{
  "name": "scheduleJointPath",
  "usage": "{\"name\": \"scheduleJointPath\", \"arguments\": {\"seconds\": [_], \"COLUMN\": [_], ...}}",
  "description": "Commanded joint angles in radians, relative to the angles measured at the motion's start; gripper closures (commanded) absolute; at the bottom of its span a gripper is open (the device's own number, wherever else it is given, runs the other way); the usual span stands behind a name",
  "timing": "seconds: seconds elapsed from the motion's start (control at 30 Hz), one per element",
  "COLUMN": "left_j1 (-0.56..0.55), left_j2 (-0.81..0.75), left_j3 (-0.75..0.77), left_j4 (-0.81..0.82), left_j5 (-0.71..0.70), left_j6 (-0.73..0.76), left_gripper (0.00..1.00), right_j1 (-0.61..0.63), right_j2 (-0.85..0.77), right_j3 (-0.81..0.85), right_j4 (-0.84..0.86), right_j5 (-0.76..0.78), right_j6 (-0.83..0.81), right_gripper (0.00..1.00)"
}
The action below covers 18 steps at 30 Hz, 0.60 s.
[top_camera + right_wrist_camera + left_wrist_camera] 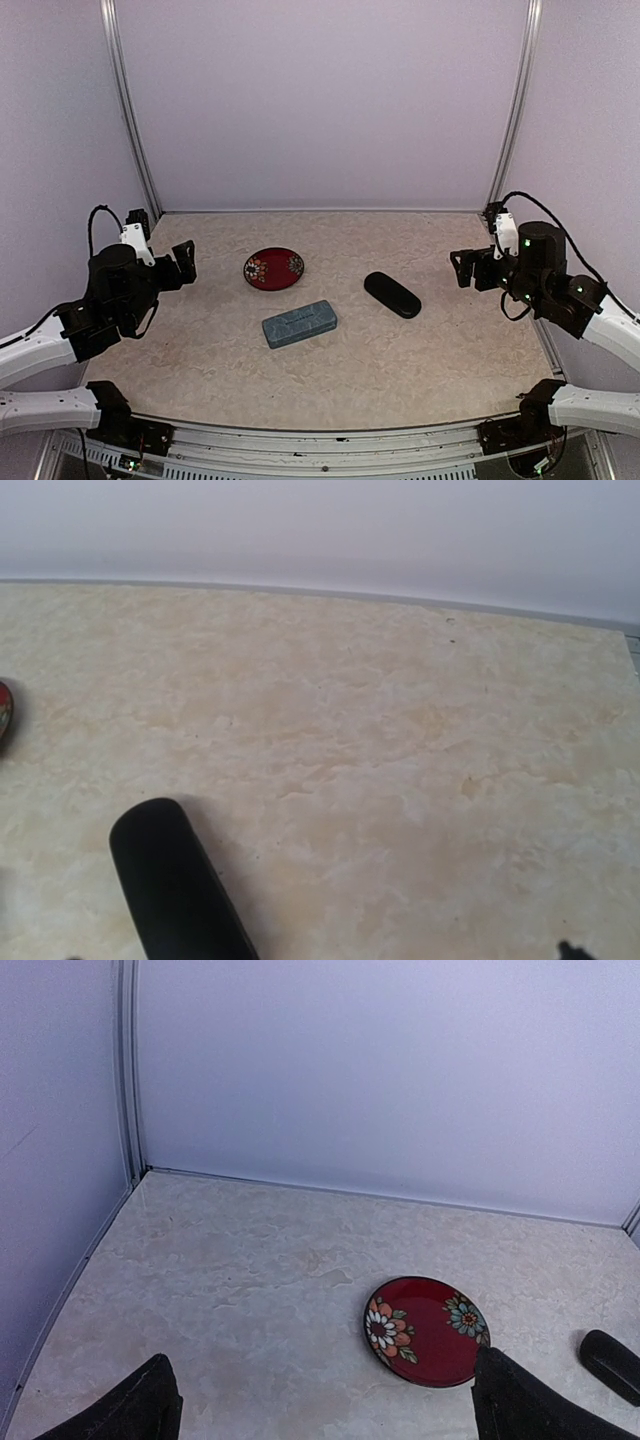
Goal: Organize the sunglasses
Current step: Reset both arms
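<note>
No sunglasses show in any view. A black oval case (pixel 392 294) lies closed right of centre, and a blue-grey rectangular case (pixel 299 323) lies closed near the middle. My left gripper (pixel 185 262) hovers at the left side, open and empty; in the left wrist view its dark fingertips (pixel 140 1412) stand far apart at the bottom corners. My right gripper (pixel 463 268) hangs at the right side, open and empty, pointing toward the black case (pixel 175 890).
A red plate (pixel 274 268) with painted flowers sits empty behind the blue-grey case; it lies ahead of the left gripper (pixel 330 1415), slightly to the right (pixel 427 1330). Pale walls with metal corner posts close the back and sides.
</note>
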Motion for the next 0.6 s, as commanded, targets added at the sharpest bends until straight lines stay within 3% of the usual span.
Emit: {"name": "scheduleJointPath", "arguments": {"seconds": [0.0,0.57], "left_j1": [-0.01,-0.019], "left_j2": [0.001,0.003], "left_j3": [0.004,0.003], "left_j4": [-0.003,-0.003], "left_j5": [-0.026,-0.039], "left_j6": [0.016,0.023], "left_gripper": [0.01,0.01], "right_j1": [-0.005,-0.005], "right_j2": [0.001,0.015], "right_j3": [-0.015,-0.009], "right_j4": [0.027,0.019], "right_j5": [-0.006,-0.007], "right_j6": [-0.004,-0.003], "right_gripper": [0.0,0.0]}}
